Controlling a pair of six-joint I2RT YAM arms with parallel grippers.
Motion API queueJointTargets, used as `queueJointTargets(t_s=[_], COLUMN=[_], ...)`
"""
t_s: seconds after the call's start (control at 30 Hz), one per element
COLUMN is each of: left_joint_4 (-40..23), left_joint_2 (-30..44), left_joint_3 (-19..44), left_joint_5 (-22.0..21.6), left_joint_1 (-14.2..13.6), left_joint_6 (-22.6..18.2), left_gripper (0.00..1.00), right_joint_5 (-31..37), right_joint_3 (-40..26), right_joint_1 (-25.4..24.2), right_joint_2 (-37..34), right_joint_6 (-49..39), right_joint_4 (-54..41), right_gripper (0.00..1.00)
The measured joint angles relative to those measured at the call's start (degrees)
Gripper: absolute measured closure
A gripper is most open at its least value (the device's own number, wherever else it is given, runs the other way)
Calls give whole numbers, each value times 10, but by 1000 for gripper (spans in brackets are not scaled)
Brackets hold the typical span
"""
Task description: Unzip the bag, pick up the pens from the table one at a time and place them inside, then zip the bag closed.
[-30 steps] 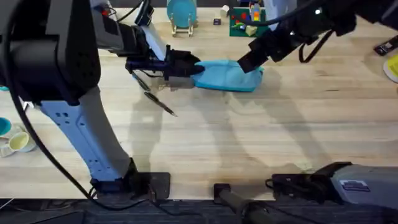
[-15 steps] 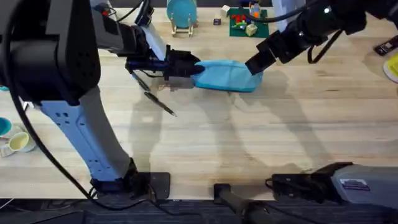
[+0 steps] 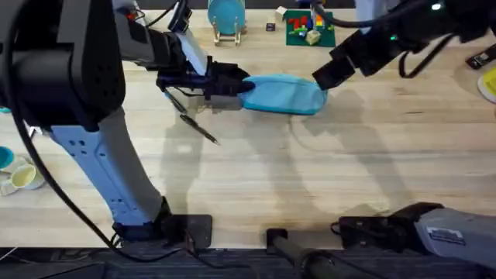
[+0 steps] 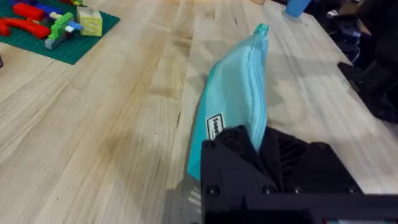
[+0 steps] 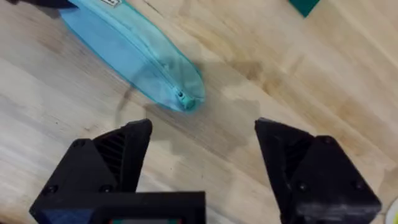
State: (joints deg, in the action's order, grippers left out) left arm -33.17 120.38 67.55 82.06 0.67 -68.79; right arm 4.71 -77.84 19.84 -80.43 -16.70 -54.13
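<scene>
The light blue bag (image 3: 283, 94) lies on the table (image 3: 310, 178) at the back middle. My left gripper (image 3: 232, 84) is shut on the bag's left end, and in the left wrist view the bag (image 4: 233, 87) runs away from the black fingers (image 4: 230, 152). My right gripper (image 3: 325, 74) hovers open just beyond the bag's right end, touching nothing. In the right wrist view the bag (image 5: 124, 50) shows its zipper pull (image 5: 181, 96) at the near tip, ahead of the gripper (image 5: 202, 155). One dark pen (image 3: 200, 129) lies in front of the left gripper, another pen (image 3: 175, 101) partly under it.
At the back edge stand a blue disc on a wooden stand (image 3: 226, 15) and a green plate with toy bricks (image 3: 308, 27). Small cups (image 3: 19, 177) sit at the far left, a yellow object (image 3: 490, 84) at the far right. Bare wood spreads in front of the bag.
My right gripper has drawn back up and to the right, off the bag's right end. The left gripper, the bag and the pens have stayed put.
</scene>
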Motion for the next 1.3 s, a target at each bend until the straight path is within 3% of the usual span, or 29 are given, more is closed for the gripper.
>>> queueJointTargets(t_s=[0.27,0.53,0.8,1.3], left_joint_4=[0,0,0,0], left_joint_2=[0,0,0,0], left_joint_3=[0,0,0,0], left_joint_5=[0,0,0,0], left_joint_1=[0,0,0,0], left_joint_6=[0,0,0,0], left_gripper=[959,959,959,959], right_joint_5=[-22,-176,-319,-360], right_joint_3=[0,0,0,0], right_joint_1=[-7,-108,-178,-181], right_joint_2=[57,80,80,11], right_joint_6=[-13,-39,-171,-290], right_joint_4=[-10,-64,-117,-145], right_gripper=[5,5,5,5])
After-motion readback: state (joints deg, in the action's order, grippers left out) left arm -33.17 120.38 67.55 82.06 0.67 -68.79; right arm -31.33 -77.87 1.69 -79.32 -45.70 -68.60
